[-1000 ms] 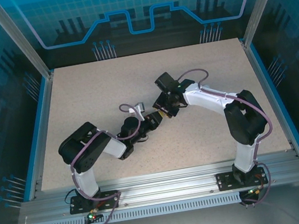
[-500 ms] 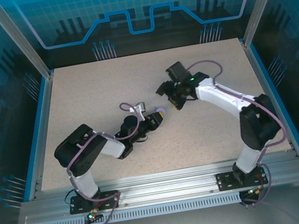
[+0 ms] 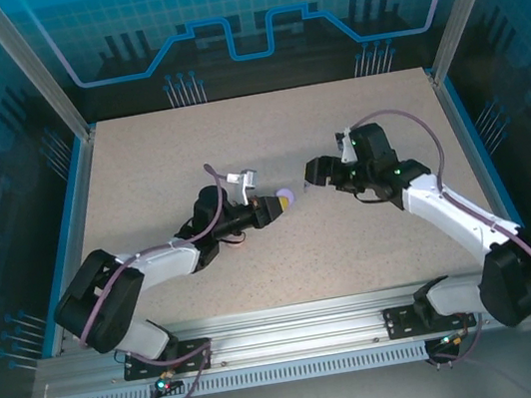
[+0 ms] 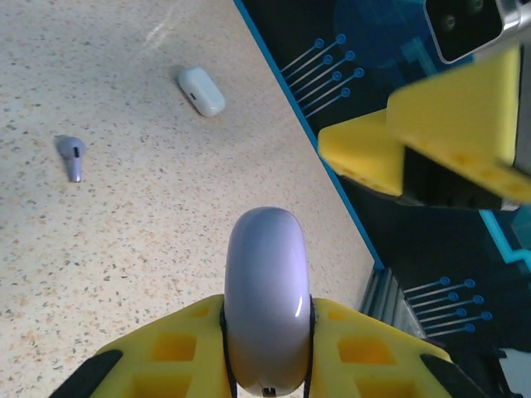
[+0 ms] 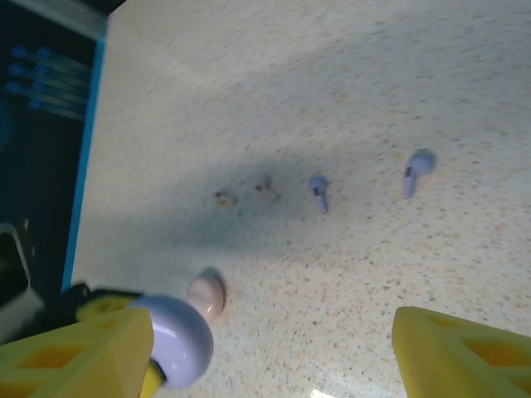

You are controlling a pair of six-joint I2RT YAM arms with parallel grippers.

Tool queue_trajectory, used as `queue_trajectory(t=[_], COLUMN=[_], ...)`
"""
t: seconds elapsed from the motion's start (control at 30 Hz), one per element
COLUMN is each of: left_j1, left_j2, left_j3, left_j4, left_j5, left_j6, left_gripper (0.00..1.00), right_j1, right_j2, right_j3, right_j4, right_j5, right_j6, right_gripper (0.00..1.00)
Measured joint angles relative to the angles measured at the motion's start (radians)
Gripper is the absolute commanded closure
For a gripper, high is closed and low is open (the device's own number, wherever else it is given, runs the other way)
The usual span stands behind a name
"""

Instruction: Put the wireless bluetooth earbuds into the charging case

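Two-arm status: clamping purple case (image 4: 267, 290) with left gripper (image 3: 272, 206), holding right gripper (image 3: 318, 171) wide open near it (purple earbuds (image 5: 319, 191) (image 5: 417, 170) loose on tabletop (image 3: 186, 141)).

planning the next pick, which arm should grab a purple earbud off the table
The right arm, probably. Its jaws stand open and empty, with two purple earbuds lying on the table ahead. The left arm has its jaws shut on the purple case.
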Motion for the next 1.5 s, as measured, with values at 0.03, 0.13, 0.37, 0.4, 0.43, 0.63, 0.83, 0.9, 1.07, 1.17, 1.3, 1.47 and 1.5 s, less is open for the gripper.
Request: queue_trajectory(t=[0.03,0.13,0.37,0.4,0.43,0.63,0.83,0.9,1.07,1.17,1.3,1.47,1.5], left_j1=[0.003,0.011,0.014,0.014,0.014,0.015,0.017,0.021,0.028,0.027,0.027,0.027,0.027], left_j2=[-0.007,-0.016,-0.016,-0.017,-0.017,-0.017,-0.017,-0.017,-0.017,-0.032,-0.055,-0.06,-0.06], left_j3=[0.005,0.019,0.038,0.039,0.042,0.044,0.059,0.059,0.059,0.061,0.068,0.071,0.071], left_j4=[-0.018,-0.061,-0.129,-0.131,-0.137,-0.149,-0.161,-0.178,-0.219,-0.213,-0.203,-0.197,-0.196], left_j5=[0.01,0.035,0.059,0.062,0.064,0.073,0.072,0.072,0.069,0.076,0.083,0.085,0.09], left_j6=[0.011,0.026,0.048,0.048,0.048,0.051,0.051,0.052,0.055,0.063,0.069,0.07,0.07], left_gripper=[0.91,0.92,0.96,0.96,0.96,0.96,0.97,0.97,0.98,0.98,0.98,0.99,0.99], right_j1=[0.0,0.001,0.045,0.051,0.056,0.068,0.068,0.068,0.053,0.019,0.002,-0.013,-0.019], right_j2=[-0.011,-0.016,0.025,0.035,0.045,0.088,0.124,0.139,0.181,0.223,0.24,0.176,0.15], right_j3=[-0.024,-0.076,-0.096,-0.096,-0.096,-0.097,-0.103,-0.107,-0.138,-0.157,-0.165,-0.179,-0.187], right_j4=[0.03,0.111,0.214,0.224,0.23,0.249,0.272,0.286,0.336,0.335,0.315,0.309,0.31], right_j5=[-0.027,-0.097,-0.167,-0.171,-0.173,-0.185,-0.191,-0.193,-0.198,-0.182,-0.167,-0.192,-0.211], right_j6=[-0.02,-0.058,-0.097,-0.101,-0.101,-0.109,-0.114,-0.116,-0.111,-0.103,-0.1,-0.1,-0.101], right_gripper=[0.24,0.24,0.25,0.25,0.25,0.26,0.28,0.29,0.31,0.32,0.33,0.34,0.35])
